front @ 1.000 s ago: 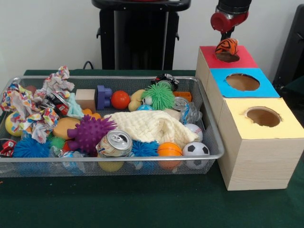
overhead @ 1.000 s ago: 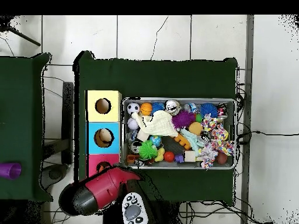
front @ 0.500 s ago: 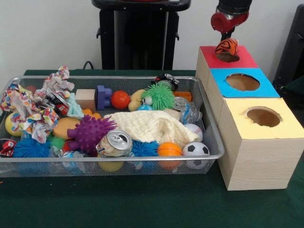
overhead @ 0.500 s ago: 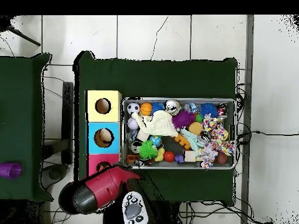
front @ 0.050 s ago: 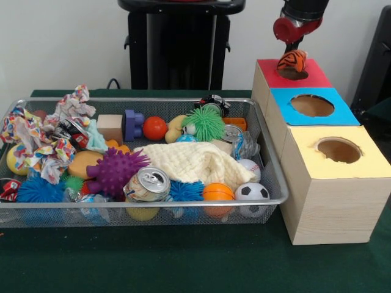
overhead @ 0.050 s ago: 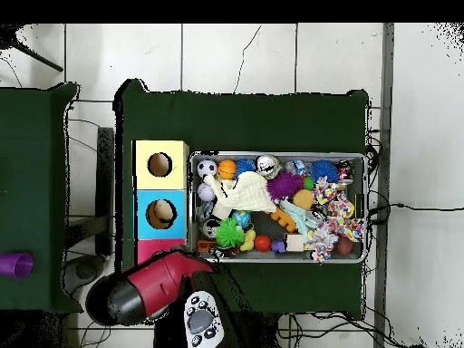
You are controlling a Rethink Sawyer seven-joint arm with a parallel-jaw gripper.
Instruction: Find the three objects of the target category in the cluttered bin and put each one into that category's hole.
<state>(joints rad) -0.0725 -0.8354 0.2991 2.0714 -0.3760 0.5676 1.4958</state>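
An orange ball with black tiger stripes (front @ 0.050 s ago: 292,60) sits right over the round hole (front @ 0.050 s ago: 292,74) in the red-topped box (front @ 0.050 s ago: 311,77), its lower part at the rim. My gripper (front @ 0.050 s ago: 293,49) hangs straight above the ball, close to its top; whether it grips the ball is not clear. In the overhead view the red arm (overhead @ 0.050 s ago: 149,290) covers most of the red box (overhead @ 0.050 s ago: 147,246) and hides the gripper and ball. The wire bin (front @ 0.050 s ago: 276,183) holds other balls: a soccer ball (front @ 0.050 s ago: 252,191), an orange basketball (front @ 0.050 s ago: 217,191), a baseball (front @ 0.050 s ago: 249,166) and a red ball (front @ 0.050 s ago: 154,127).
The blue-topped box (front @ 0.050 s ago: 342,113) and the yellow-topped box (front @ 0.050 s ago: 366,163) stand in a row with the red one beside the bin. The bin also holds a drink can (front @ 0.050 s ago: 148,184), spiky toys, a cream cloth (front @ 0.050 s ago: 195,162), blocks and crumpled paper.
The arm's red wrist has shifted slightly to the right in the front view. The striped ball has stayed over the red box's hole.
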